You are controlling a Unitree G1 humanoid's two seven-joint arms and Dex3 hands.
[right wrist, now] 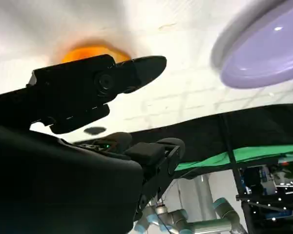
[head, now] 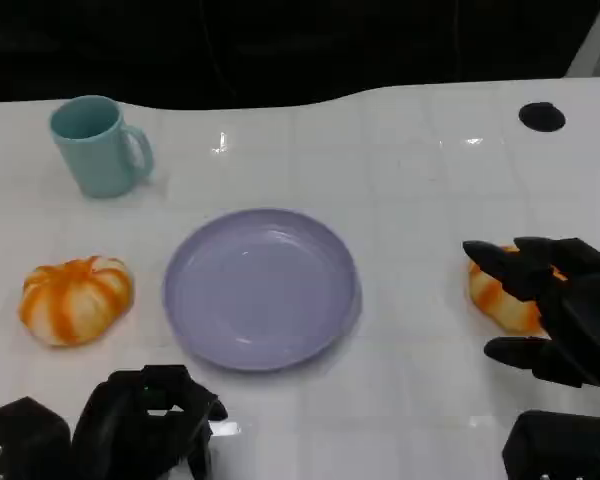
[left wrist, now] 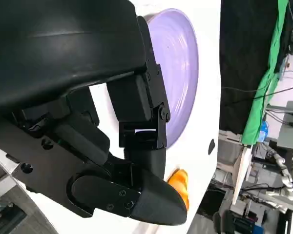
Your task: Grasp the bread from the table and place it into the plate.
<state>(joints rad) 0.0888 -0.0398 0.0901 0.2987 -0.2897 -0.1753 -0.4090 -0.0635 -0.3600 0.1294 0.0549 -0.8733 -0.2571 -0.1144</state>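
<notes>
Closing the spread, empty right hand (head: pixel 550 315) softly round the bread (head: pixel 502 298) comes first, then the plate (head: pixel 261 288).

No text, label, brand, number or sign can be read in any of the views. Nothing is printed on the teal mug (head: pixel 98 146), and no marking is seen on the lavender plate (head: pixel 260 287) beside it. The white table (head: pixel 420 180) under the plate is unmarked apart from its faint grid of seams. In the wrist views, the equipment beyond the table edge is too small and blurred for any lettering to be made out.
</notes>
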